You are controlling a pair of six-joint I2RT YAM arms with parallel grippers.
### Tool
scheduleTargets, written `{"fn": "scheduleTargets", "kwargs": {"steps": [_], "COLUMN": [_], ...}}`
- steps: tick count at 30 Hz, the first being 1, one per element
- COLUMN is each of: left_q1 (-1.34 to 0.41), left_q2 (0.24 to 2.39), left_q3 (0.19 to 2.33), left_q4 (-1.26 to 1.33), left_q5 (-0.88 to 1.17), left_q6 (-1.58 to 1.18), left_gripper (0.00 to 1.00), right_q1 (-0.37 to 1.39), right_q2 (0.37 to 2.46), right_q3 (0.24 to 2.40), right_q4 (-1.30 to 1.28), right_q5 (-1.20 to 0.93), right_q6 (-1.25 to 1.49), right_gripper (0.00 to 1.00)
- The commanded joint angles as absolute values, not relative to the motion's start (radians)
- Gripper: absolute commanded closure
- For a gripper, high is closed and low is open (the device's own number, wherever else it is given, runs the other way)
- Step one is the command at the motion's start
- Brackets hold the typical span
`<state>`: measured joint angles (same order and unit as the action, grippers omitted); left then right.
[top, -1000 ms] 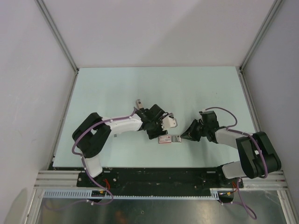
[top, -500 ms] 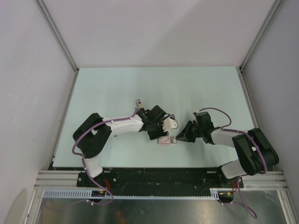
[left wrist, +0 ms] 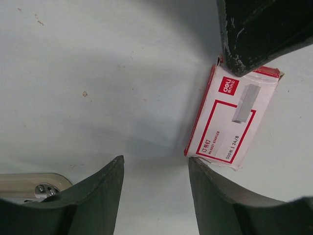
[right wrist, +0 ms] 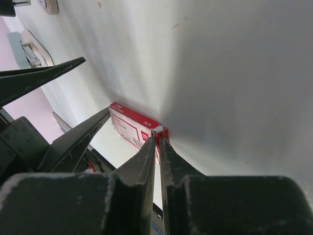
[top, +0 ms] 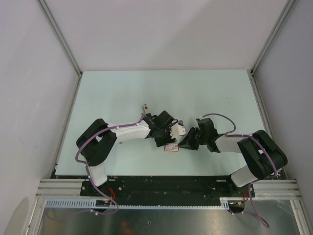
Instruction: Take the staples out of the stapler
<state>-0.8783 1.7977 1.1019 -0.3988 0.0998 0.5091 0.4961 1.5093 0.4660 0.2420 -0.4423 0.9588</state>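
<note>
The stapler (top: 145, 106) is a small dark thing with a pale end, lying on the table just behind my left arm and apart from both grippers. The flat red-and-white staple box (top: 170, 147) lies between the grippers and also shows in the left wrist view (left wrist: 230, 122). My left gripper (left wrist: 156, 161) is open and empty, with its right fingertip (left wrist: 208, 169) at the box's near corner. My right gripper (right wrist: 157, 139) is shut, with its tips against the box's red end flap (right wrist: 161, 132). I see no staples.
The pale green table (top: 161, 93) is walled by white panels at the back and both sides. The two wrists are close together near the front middle. The table's front edge and a black rail (top: 166, 183) lie just below the box.
My right gripper has moved left up to the box. A silvery piece that stuck out between the box and its tips no longer shows. The left arm has barely moved.
</note>
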Motion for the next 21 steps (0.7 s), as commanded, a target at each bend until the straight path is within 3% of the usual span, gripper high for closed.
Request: {"fn": "scheduleTargets", "kwargs": {"steps": [1, 6, 14, 18, 21], "left_q1": [-0.895, -0.899, -0.895, -0.871, -0.828], "left_q2": [1.767, 1.762, 1.705, 1.615, 1.512], "left_q3": [1.115, 1.108, 1.096, 1.117, 1.155], "left_q4": [-0.379, -0.378, -0.395, -0.459, -0.525], "left_q5": [0.108, 0.105, 0.095, 0.05, 0.033], "left_q6": [0.528, 0.527, 0.522, 0.507, 0.48], "left_gripper": [0.4, 0.4, 0.39, 0.31, 0.08], "right_q1": [0.528, 0.53, 0.477, 0.436, 0.429], "right_q2": [1.535, 1.527, 1.443, 1.367, 1.327], "right_q3": [0.498, 0.5, 0.508, 0.555, 0.613], "right_q4": [0.298, 0.275, 0.162, -0.01, -0.138], "right_q5": [-0.432, -0.436, -0.464, -0.42, -0.372], "right_q6": [0.998, 0.987, 0.918, 0.816, 0.737], "right_gripper": [0.88, 0.84, 0.65, 0.45, 0.17]}}
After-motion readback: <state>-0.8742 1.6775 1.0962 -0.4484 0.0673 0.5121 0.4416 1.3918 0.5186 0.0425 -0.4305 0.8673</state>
